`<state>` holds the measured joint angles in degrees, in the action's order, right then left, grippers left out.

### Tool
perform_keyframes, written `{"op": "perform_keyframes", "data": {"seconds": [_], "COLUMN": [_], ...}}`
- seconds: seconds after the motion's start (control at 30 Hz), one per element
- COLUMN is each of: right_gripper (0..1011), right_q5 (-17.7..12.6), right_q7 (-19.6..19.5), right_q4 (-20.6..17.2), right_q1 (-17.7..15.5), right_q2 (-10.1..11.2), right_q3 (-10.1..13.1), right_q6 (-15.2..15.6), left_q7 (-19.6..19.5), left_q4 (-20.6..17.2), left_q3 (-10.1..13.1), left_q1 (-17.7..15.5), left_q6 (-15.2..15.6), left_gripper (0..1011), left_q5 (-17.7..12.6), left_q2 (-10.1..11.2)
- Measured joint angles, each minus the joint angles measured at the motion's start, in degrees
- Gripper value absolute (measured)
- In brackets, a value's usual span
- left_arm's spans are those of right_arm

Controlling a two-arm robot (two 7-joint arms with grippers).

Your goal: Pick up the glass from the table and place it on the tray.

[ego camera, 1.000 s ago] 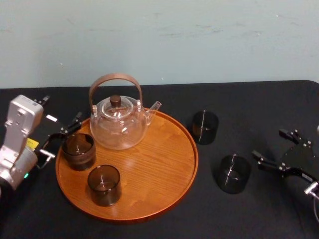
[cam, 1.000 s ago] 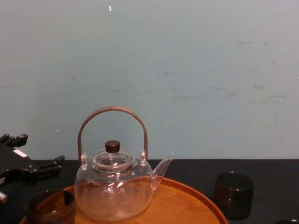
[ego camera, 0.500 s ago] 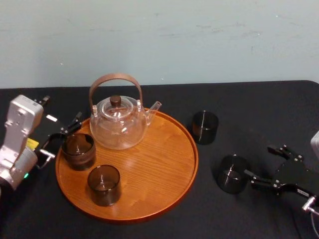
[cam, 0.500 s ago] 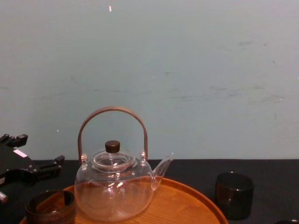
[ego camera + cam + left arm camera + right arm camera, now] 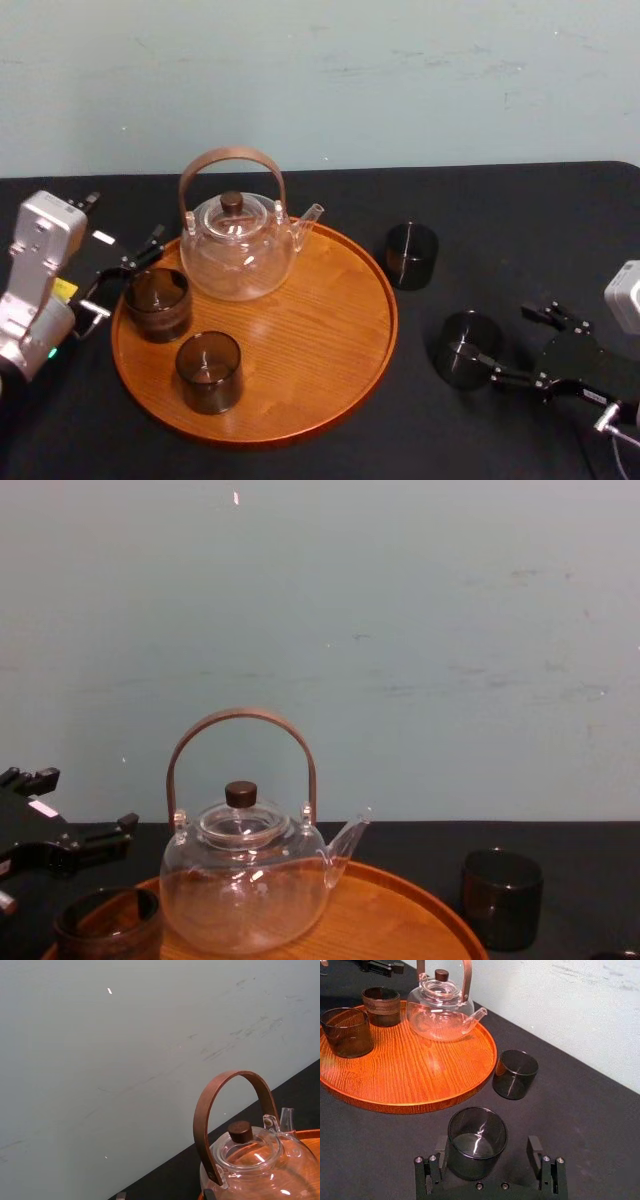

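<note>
Lower right: the right gripper (image 5: 502,335) has advanced left since the earlier frame. Its spread fingers now straddle the glass (image 5: 463,348), unclamped, on the black table (image 5: 500,220). The tray (image 5: 300,330) lies left, apart. At centre-left, the left gripper (image 5: 122,272) remains spread.

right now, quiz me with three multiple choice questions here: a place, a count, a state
1. Where does the glass teapot stand? A on the tray; B on the table, off the tray; C on the floor.
2. How many dark glasses stand on the tray? A one; B two; C four.
3. How is the right hand? A shut on the teapot's handle; B open, fingers either side of a glass on the table; C open above the tray.
Answers: A, wood grain shows around it; B, two beside the teapot; B, the glass sits between spread fingers. The left hand sits open by the tray's left rim.
</note>
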<state>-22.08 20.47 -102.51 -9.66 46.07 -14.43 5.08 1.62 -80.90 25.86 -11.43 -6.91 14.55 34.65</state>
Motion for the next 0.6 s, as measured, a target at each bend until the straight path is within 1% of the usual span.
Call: {"op": "perform_keyframes", "data": {"seconds": [0.3, 0.4, 0.57, 0.6], "right_gripper": [1002, 1003, 1002, 1002], "right_q5": [0.36, 0.44, 0.46, 0.45], "right_q7": [1.97, 2.69, 3.47, 3.73], "right_q4": [0.88, 1.24, 1.39, 1.39], "right_q1": [0.88, 1.23, 1.46, 1.58], "right_q2": [-1.51, -2.22, -2.73, -2.90], "right_q3": [-0.31, -0.27, -0.11, 0.02], "right_q6": [1.50, 2.35, 3.51, 4.21], "left_q7": [0.00, 0.00, 0.00, 0.00], "left_q4": [0.00, 0.00, 0.00, 0.00], "left_q3": [0.00, 0.00, 0.00, 0.00], "left_q1": [0.00, 0.00, 0.00, 0.00], "left_q6": [0.00, 0.00, 0.00, 0.00], "left_gripper": [1001, 1001, 1001, 1001], "left_q5": [0.00, 0.00, 0.00, 0.00], "left_q2": [0.00, 0.00, 0.00, 0.00]}}
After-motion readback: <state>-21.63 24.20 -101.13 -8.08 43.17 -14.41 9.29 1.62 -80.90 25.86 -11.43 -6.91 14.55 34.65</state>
